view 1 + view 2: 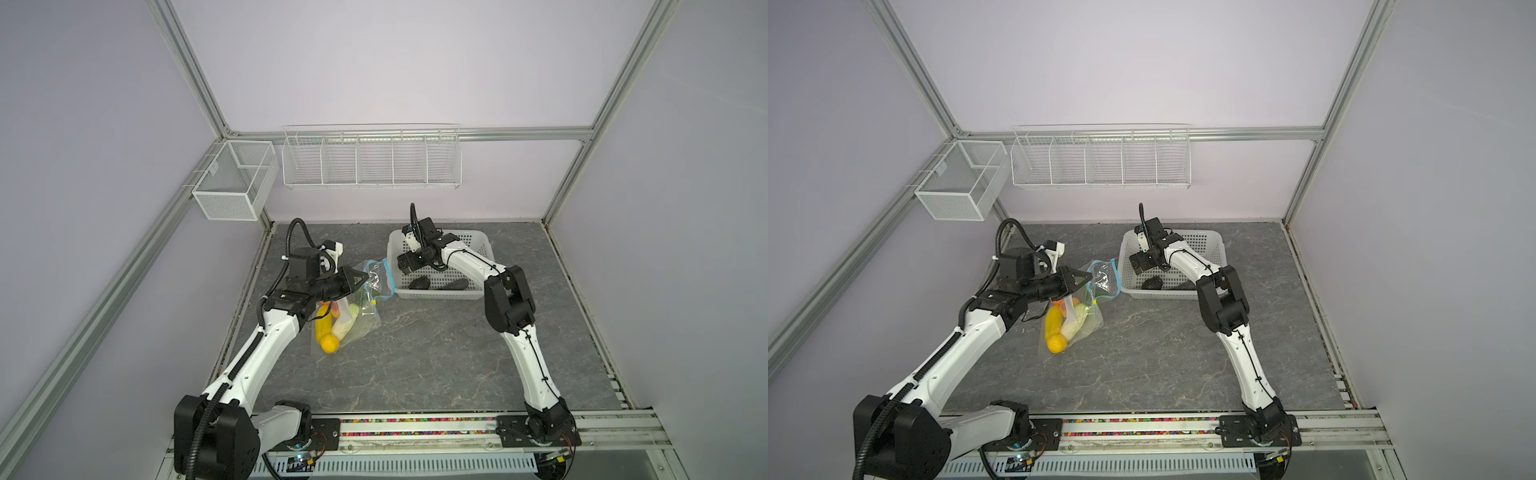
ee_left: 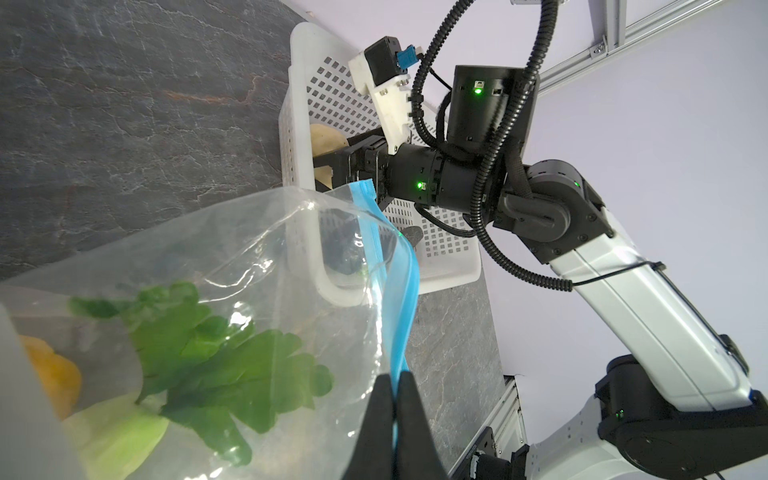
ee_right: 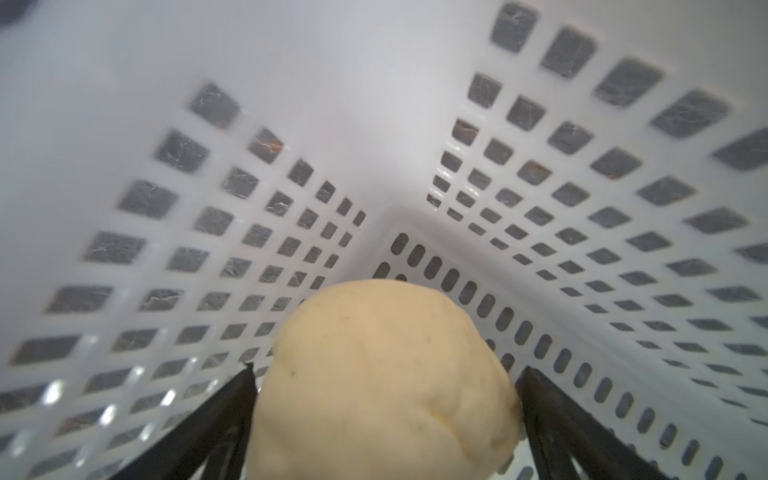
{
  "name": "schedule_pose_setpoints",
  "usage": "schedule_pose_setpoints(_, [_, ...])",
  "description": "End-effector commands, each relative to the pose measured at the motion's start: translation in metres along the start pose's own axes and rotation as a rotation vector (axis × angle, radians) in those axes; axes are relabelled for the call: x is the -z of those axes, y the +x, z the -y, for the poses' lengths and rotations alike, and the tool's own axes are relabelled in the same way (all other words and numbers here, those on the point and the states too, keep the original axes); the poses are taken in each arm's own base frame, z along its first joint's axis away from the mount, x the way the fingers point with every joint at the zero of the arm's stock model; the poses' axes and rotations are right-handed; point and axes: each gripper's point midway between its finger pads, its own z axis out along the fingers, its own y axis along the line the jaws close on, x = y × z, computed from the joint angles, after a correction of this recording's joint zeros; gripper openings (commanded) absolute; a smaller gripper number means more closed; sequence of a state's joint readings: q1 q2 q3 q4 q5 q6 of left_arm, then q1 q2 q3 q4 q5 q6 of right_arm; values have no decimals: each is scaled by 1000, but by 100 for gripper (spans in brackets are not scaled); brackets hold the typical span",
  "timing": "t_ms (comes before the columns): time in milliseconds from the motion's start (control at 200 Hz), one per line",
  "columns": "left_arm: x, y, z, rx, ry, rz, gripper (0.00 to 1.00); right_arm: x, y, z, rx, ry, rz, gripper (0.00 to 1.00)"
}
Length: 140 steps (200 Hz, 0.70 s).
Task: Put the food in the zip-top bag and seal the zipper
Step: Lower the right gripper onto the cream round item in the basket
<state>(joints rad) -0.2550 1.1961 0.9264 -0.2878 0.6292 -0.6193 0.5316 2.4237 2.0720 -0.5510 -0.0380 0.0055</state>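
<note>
Grey marbled tabletop (image 1: 436,353) is enclosed by lilac walls, on which a mesh box (image 1: 235,183) and a wire rack (image 1: 370,162) are hung. At the left, the left gripper (image 2: 392,382) is seen clamped tight on the blue zipper (image 2: 405,291) of the zip-top bag (image 1: 361,316). The bag's mouth edge is held raised off the table, while its lower end is rested on the surface just beside the left arm. Inside the bag, a corn (image 1: 322,326), a lemon (image 1: 329,344), a pale cabbage (image 1: 347,322) and greens (image 2: 216,353) are gathered. Just right of the bag, a white perforated basket (image 1: 478,245) is placed, and two dark pieces (image 1: 419,283) are left lying in it. The right gripper (image 3: 388,368) is lowered into the basket's far left corner. Its jaws are spread wide on either side of a pale round piece (image 3: 386,395). Whether the pads are touching it cannot be told.
</note>
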Motion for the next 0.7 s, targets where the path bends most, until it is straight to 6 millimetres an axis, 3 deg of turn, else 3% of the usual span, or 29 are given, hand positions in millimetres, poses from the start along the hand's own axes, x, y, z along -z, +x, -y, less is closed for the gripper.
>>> schedule_pose_setpoints(0, [-1,0,-2,-12,3,6,0,-4,3,5,15,12,-14,97])
schedule_pose_setpoints(365, [-2,0,-3,-10,3,6,0,-7,-1,9,10,27,2,85])
schedule_pose_setpoints(695, [-2,1,-6,-8,-1,12,0,5,-9,13,-1,44,26,77])
